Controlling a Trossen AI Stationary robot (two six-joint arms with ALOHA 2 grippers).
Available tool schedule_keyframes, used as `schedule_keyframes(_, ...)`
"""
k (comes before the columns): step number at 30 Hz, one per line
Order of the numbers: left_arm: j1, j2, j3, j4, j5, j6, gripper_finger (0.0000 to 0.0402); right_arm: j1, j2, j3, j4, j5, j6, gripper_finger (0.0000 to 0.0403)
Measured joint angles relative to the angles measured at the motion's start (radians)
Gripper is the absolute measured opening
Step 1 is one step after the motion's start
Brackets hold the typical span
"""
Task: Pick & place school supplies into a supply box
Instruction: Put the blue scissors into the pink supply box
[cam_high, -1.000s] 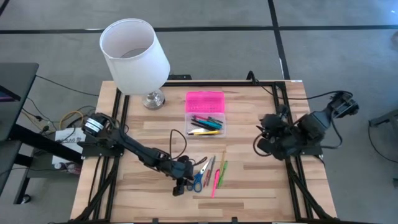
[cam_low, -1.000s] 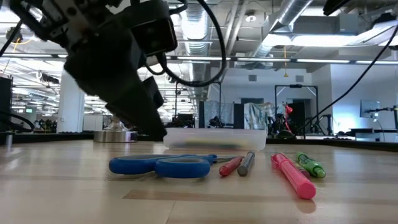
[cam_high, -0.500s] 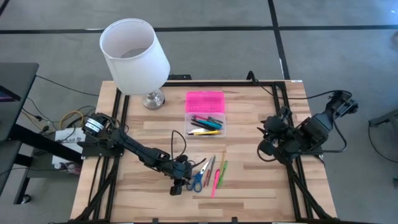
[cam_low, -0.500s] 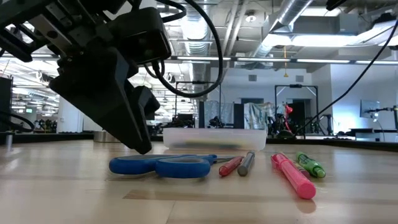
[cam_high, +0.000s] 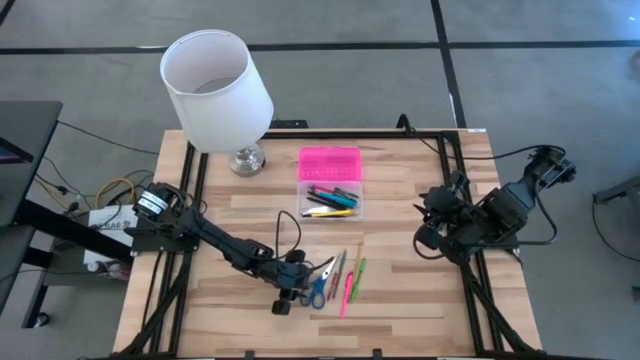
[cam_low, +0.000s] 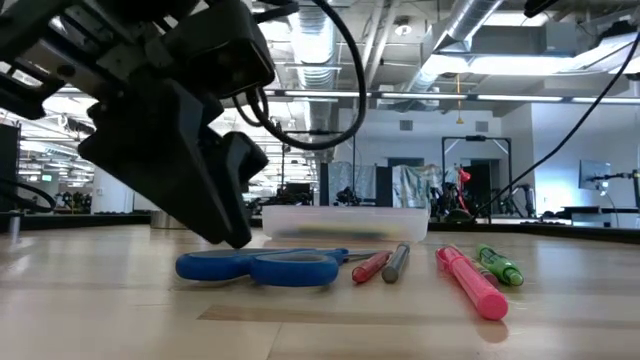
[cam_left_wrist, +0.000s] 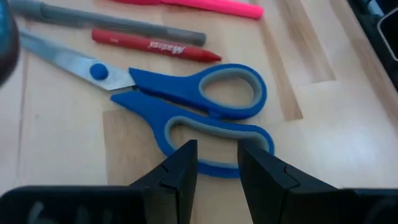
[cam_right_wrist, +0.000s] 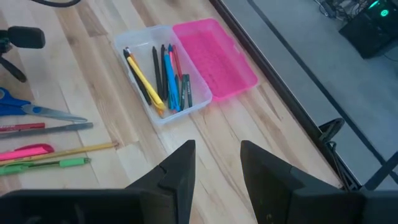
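The supply box (cam_high: 330, 181) lies open on the wooden surface (cam_high: 400, 300), its clear base holding several pens and its pink lid (cam_high: 329, 162) folded back toward the white lamp (cam_high: 216, 90). From above, the remaining school supplies lie in a small cluster in front of the supply box: the blue-handled scissors (cam_high: 318, 287), a red crayon (cam_high: 333, 276), a grey pen (cam_high: 340, 268), a pink marker (cam_high: 347, 294), a thin pencil (cam_high: 355, 263) and a green pen (cam_high: 360, 279). The left gripper (cam_high: 284, 300) is down beside the scissors' handles, on the side away from the other supplies. The overhead picture does not settle how its fingers stand; the left wrist view does, showing the two dark fingers (cam_left_wrist: 180, 171) slightly spread with a narrow gap, holding nothing, poised just over the outer loop of the scissors (cam_left_wrist: 186, 102), with the crayon (cam_left_wrist: 153, 45) and grey pen (cam_left_wrist: 106, 22) beyond the blades. The low view adds that the gripper (cam_low: 225, 225) hangs near the surface without gripping the scissors (cam_low: 265, 266). The right gripper (cam_high: 423, 226) waits well to the right of the supply box, near the surface's edge; its own wrist view shows its fingers (cam_right_wrist: 177, 168) parted and empty, looking toward the box (cam_right_wrist: 186, 71), where black, yellow, blue and red items lie side by side in the base.
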Motion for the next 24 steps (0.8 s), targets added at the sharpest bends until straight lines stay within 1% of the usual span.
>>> schedule_keyframes(12, 0.000, 0.000, 0.000, 0.010, 0.007, 0.019, 0.0107, 0.000, 0.000, 0.000, 0.000, 0.000, 0.001, 0.0121)
schedule_keyframes(20, 0.000, 0.000, 0.000, 0.012, -0.046, 0.041, 0.0107, 0.000, 0.000, 0.000, 0.000, 0.000, 0.001, 0.0121)
schedule_keyframes(24, 0.000, 0.000, 0.000, 0.020, -0.056, 0.058, 0.0107, 0.000, 0.000, 0.000, 0.000, 0.000, 0.001, 0.0121)
